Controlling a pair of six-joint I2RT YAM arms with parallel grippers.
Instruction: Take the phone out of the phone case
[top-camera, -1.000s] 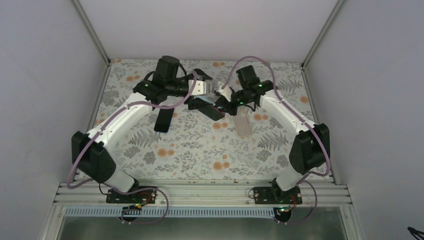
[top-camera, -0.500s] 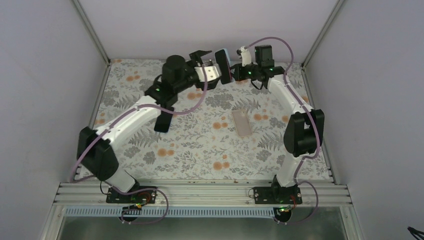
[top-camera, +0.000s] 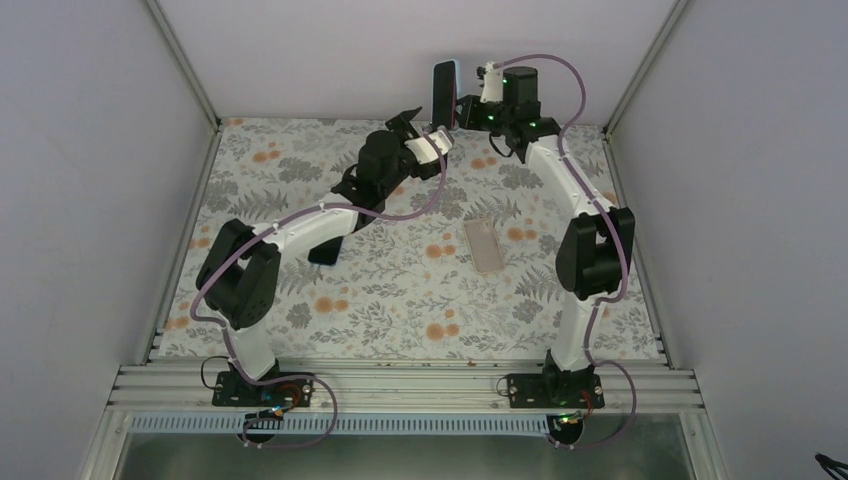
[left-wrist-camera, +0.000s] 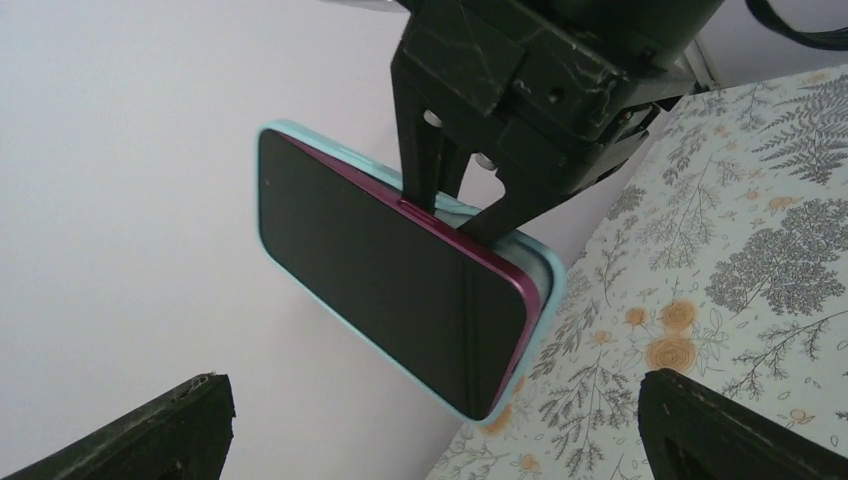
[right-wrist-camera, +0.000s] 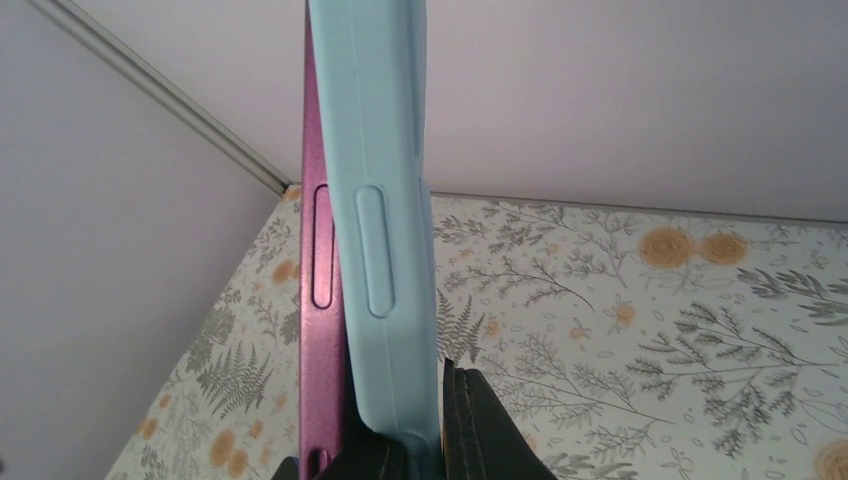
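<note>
The table (top-camera: 400, 310) carries a cloth printed with grey ferns and orange flowers and is closed in by plain pale walls on three sides. Both arms are stretched toward its far edge. The left arm (top-camera: 300, 225) runs on a slant from the near left corner to the middle of the far edge. The right arm (top-camera: 572, 200) rises from the near right corner and bends left at the top.

The phone case (right-wrist-camera: 385, 200) is light blue and is held up in the air, off the table. It stands on end above the far edge, a little right of the middle, in front of the back wall. The phone (left-wrist-camera: 390, 270) sits in it, its dark screen turned toward the left arm. In the right wrist view its magenta side, with a long button, shows bare beside the case's wall.

The right gripper (top-camera: 460, 106) is clamped on one long edge of the phone case, with one finger between the phone and the case's wall and the other behind. The left gripper (top-camera: 424, 130) hangs just beside and below the phone with its fingers spread wide, touching nothing.

A pale flat phone-shaped thing (top-camera: 485, 246) lies on the table right of the middle. A dark flat thing (top-camera: 325, 248) lies left of the middle, partly hidden under the left arm.
</note>
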